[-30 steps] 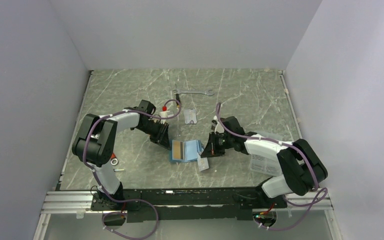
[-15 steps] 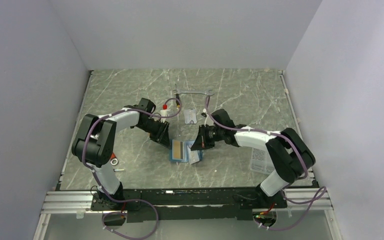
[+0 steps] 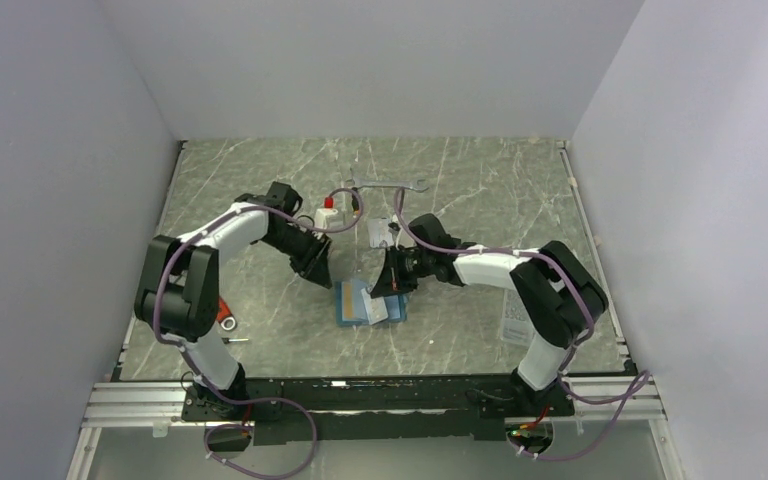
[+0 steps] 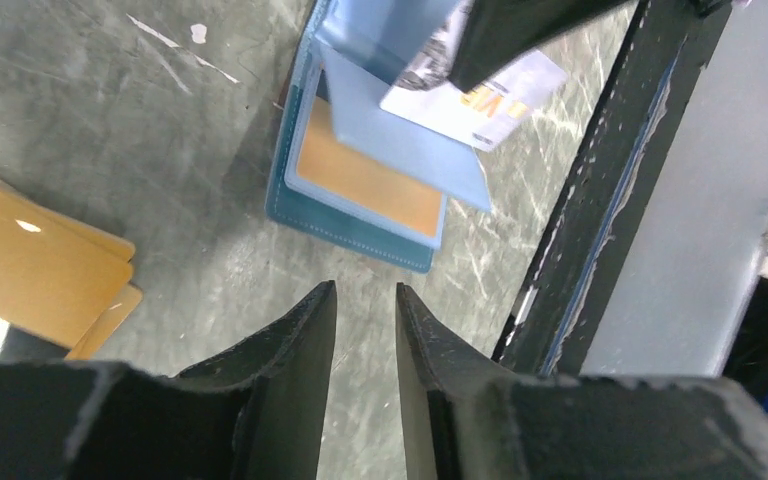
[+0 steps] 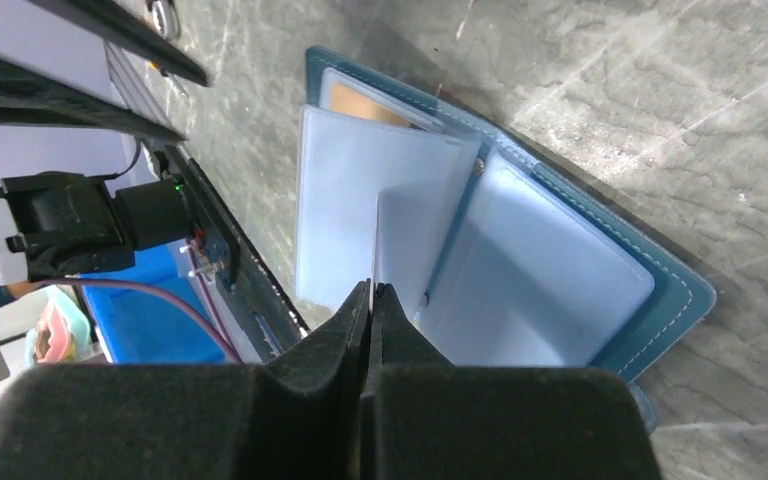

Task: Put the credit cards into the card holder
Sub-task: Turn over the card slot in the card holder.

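The teal card holder (image 3: pixel 352 303) lies open at mid-table and also shows in the left wrist view (image 4: pixel 355 225), with an orange-gold card (image 4: pixel 365 182) in one pocket and a pale blue flap (image 4: pixel 400 125) raised. My right gripper (image 3: pixel 387 281) is shut on a white printed card (image 4: pixel 485 92) and holds it edge-on over the holder's pale blue pockets (image 5: pixel 550 290). It also shows in the right wrist view (image 5: pixel 370 290). My left gripper (image 4: pixel 365 300) is slightly open and empty, just up-left of the holder (image 3: pixel 316 268). More orange-gold cards (image 4: pixel 30 265) lie beside it.
A metal wrench (image 3: pixel 388 186) lies at the back. A clear printed packet (image 3: pixel 379 233) sits behind the holder. A red-handled tool (image 3: pixel 226 313) lies near the left arm's base. A printed sheet (image 3: pixel 517 326) lies under the right arm.
My right gripper has carried the white card left, from beside the holder to over its open pockets. My left gripper has drawn back up-left, off the holder.
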Robot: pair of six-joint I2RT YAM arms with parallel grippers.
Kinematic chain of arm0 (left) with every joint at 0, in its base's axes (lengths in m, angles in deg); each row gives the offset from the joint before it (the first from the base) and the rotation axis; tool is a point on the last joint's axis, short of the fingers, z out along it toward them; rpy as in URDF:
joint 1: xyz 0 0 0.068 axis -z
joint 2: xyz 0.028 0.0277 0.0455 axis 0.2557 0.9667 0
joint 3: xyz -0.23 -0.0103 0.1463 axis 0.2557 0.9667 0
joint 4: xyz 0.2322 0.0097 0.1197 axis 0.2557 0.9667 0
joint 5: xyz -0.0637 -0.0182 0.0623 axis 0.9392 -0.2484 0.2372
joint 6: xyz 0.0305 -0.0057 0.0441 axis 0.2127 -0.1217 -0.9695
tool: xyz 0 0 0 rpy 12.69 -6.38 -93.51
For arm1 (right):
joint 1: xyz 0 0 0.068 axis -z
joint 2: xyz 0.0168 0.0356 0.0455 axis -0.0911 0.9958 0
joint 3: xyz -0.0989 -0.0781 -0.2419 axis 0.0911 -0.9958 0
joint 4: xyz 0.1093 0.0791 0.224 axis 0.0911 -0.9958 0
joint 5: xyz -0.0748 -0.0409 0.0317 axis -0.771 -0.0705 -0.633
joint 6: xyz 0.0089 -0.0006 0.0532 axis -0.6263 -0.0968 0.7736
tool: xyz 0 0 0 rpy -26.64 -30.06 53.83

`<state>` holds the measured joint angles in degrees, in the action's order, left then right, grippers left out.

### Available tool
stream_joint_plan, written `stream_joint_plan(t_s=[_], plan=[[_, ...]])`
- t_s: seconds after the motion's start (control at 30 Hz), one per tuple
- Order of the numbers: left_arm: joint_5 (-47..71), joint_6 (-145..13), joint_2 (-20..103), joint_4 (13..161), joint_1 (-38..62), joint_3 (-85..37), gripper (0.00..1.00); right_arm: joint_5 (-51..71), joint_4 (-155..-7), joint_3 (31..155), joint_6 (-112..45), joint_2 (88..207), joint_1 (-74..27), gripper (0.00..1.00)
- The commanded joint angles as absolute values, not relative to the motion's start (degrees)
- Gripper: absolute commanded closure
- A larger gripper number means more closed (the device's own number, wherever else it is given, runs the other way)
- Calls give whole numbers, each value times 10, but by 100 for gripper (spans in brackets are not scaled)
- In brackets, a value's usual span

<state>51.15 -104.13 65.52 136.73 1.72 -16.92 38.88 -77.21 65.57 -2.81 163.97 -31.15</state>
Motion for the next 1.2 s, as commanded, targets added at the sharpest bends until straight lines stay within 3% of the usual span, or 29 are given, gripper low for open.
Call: stream_joint_plan(t_s=[0.0,0.27,0.3,0.33,0.37,0.63,0.77,0.9,1.03,1.17], plan=[[519,-1168,580,1430,9,-184,63,409,-739,678,-24,1671,-314,100],[392,-1217,437,1370,80,-155,46,419,-739,703,-19,1707,-320,100],[375,-1223,419,1349,88,-149,35,419,-741,704,-19,1706,-321,100],[356,-1232,401,1333,97,-142,5,419,-744,705,-20,1703,-321,100],[331,-1253,390,1329,108,-139,1,418,-750,708,-22,1701,-320,100],[178,-1322,321,1350,137,-189,1,417,-762,703,-24,1684,-320,100],[144,-1296,250,1301,133,-117,1,415,-753,689,-20,1672,-319,100],[287,-1486,258,1459,149,-97,1,422,-745,689,-13,1673,-319,100],[363,-1525,238,1345,168,-26,1,418,-736,679,-4,1658,-316,100],[403,-1627,223,1244,188,76,9,418,-732,673,0,1648,-304,100]])
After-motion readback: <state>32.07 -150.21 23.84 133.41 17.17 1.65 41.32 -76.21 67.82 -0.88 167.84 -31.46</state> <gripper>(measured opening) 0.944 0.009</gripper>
